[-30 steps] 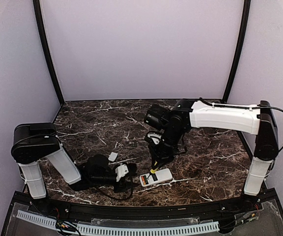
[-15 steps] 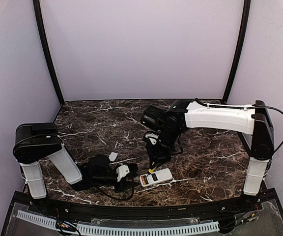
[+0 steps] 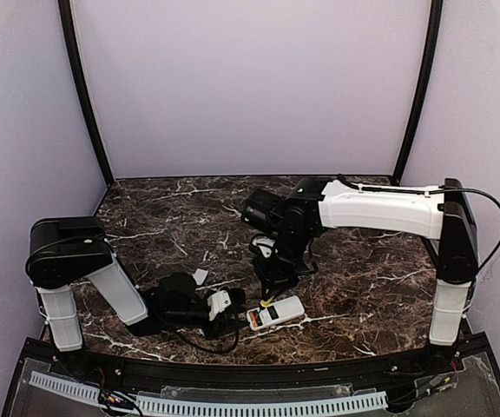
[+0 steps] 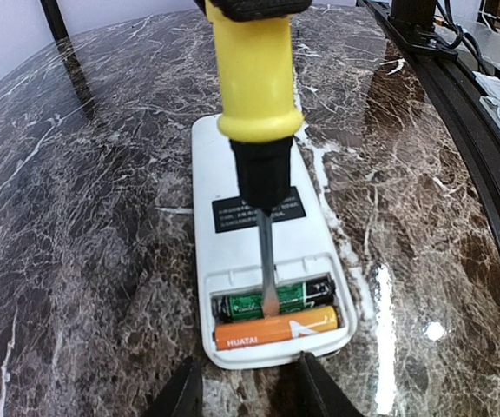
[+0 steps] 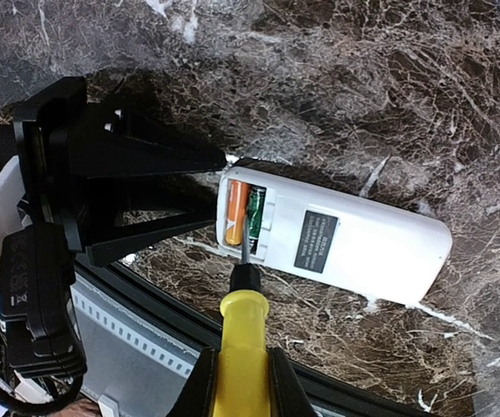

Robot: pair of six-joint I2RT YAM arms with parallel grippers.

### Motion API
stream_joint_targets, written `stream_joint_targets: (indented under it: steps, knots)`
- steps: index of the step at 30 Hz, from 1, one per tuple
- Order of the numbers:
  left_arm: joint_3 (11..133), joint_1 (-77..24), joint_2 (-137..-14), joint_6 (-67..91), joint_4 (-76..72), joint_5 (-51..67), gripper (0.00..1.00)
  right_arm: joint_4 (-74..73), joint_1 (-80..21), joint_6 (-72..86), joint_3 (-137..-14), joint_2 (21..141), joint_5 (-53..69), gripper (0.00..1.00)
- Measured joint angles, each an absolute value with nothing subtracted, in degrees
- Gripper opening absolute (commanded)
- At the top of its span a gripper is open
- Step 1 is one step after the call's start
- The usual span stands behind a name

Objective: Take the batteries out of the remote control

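Right wrist view: prying step. My right gripper (image 5: 243, 387) clamped on screwdriver (image 5: 243, 339), tip among batteries (image 5: 235, 213). My left gripper (image 5: 219, 191) half-open, empty, at remote control (image 5: 371, 243). Next: lever cell out.

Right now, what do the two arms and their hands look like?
Both arms have white boxy link covers and black rounded joints. The right arm carries a thin black cable along its long white link. The left arm has a black cable looping near its wrist. The left hand is black with wedge-shaped fingers; the right hand is black.
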State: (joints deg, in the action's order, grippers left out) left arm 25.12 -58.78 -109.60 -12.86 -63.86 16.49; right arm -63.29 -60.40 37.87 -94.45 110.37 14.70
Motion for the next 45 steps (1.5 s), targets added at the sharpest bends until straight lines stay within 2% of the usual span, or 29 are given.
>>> stream_joint_targets:
  steps: [15,23,34,45]
  knots:
    - [25.12,-58.78,-110.15,-12.88,-64.53,17.15,0.32,-75.0,-65.12,38.35,-109.14,119.04,7.42,0.0]
    - [25.12,-58.78,-110.34,-12.84,-64.77,17.34,0.31,-77.84,-67.0,38.74,-113.08,121.56,5.1,0.0]
    - [25.12,-58.78,-110.48,-12.82,-64.93,17.58,0.31,-76.12,-67.85,38.46,-110.89,121.1,4.71,0.0]
    - [25.12,-58.78,-110.56,-12.78,-65.06,17.69,0.3,-64.82,-65.93,36.67,-96.68,112.16,7.75,0.0]
